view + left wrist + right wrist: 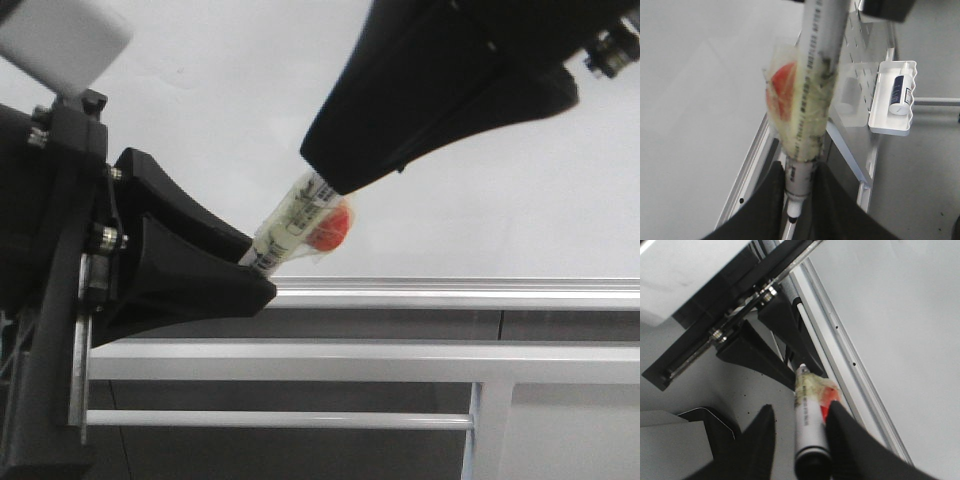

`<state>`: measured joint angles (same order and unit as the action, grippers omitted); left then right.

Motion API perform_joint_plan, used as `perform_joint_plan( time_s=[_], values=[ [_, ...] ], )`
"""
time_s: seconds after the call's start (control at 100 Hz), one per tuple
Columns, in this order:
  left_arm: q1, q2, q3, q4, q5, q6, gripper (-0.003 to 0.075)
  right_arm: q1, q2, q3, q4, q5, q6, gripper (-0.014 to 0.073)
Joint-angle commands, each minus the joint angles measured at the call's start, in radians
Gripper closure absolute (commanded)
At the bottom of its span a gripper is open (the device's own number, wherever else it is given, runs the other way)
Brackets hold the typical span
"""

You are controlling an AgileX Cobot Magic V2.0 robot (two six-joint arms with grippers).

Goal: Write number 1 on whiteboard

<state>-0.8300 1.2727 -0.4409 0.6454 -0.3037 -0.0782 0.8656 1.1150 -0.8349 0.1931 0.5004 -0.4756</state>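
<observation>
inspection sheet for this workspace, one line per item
surface: whiteboard plain white, no stroke seen; silver bottom rail.
job's things: marker wrapped in yellowed tape with a red patch, held at both ends.
clutter: small bottle in a white tray.
grippers: left gripper and right gripper both closed on the marker.
cables: nothing seen.
surroundings: grey frame bars below the board.

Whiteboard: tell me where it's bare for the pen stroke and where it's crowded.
The whiteboard is unmarked everywhere in view: free above its bottom rail, between and right of the arms. It is crowded low at centre, where the left gripper and right gripper each grip an end of the marker.
</observation>
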Motion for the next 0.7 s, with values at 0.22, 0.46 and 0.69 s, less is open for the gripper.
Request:
perform_joint_plan(
  time_s=[0.22, 0.46, 0.69],
  values=[
    [-0.009, -0.02, -0.029, -0.016, -0.109, -0.012, 0.0643, 0.002, -0.014, -0.036, 0.008, -0.022, -0.01, 0.0663],
    [-0.009, -0.022, -0.029, -0.035, -0.107, -0.008, 0.0287, 0.002, -0.014, -0.036, -0.007, -0.013, -0.01, 0.0663],
    [-0.009, -0.071, -0.029, -0.039, -0.074, -0.008, 0.0269, 0.0, -0.014, -0.036, -0.012, -0.01, -0.01, 0.0663]
  ],
)
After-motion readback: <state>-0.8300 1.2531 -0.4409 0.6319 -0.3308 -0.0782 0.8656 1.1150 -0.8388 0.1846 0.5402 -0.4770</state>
